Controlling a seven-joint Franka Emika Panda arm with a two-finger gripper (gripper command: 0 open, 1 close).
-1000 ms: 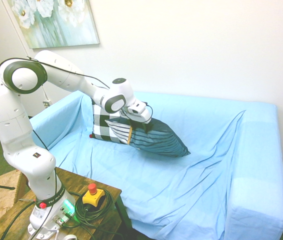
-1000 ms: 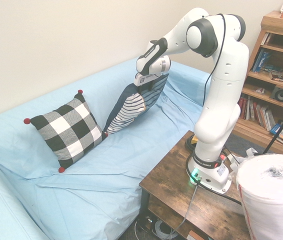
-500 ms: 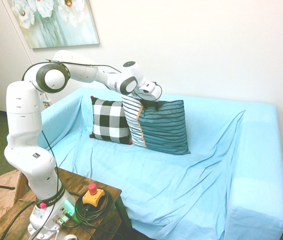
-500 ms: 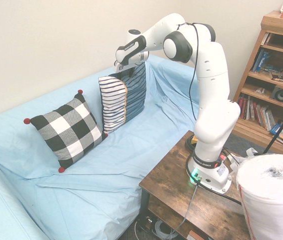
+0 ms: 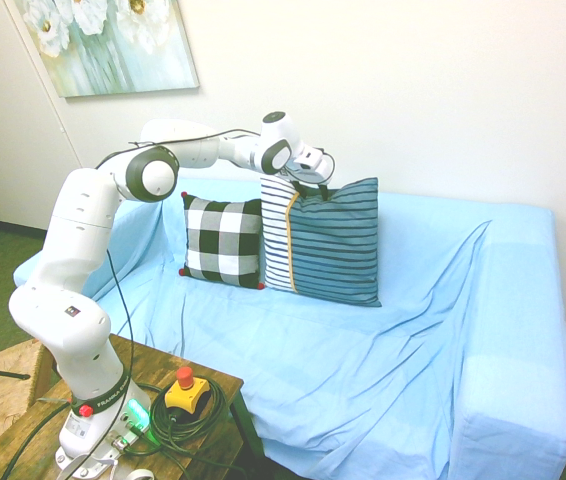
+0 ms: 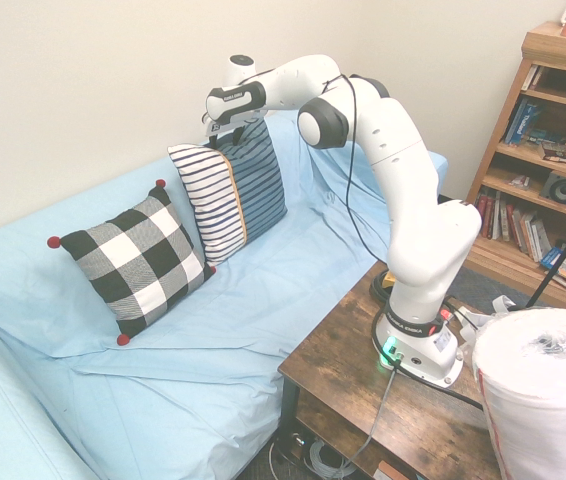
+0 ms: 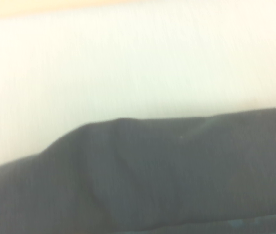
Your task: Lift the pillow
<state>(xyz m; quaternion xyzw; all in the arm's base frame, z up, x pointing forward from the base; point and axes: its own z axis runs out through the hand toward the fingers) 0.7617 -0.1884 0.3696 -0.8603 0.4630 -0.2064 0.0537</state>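
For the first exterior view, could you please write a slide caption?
The tool at the upper edge of the striped teal pillow, upright on the blue-covered sofa.

The brand name "FRANKA EMIKA" stood in small light capitals on the glossy black band (image 6: pixel 413 326) round the lower part of the white jointed robot arm (image 6: pixel 403 170), toward four o'clock from the middle of the second exterior view. In the first exterior view, toward eight o'clock from the middle, the same band showed "FRANKA" and the start of a second word, its end not readable. Small light lettering also ran along the black curved strip (image 6: pixel 237 101) near the arm's far end, toward eleven o'clock in the second exterior view, too blurred to read surely. Print on the coloured paper-covered books (image 6: pixel 523 122), toward two o'clock, was too small to read.
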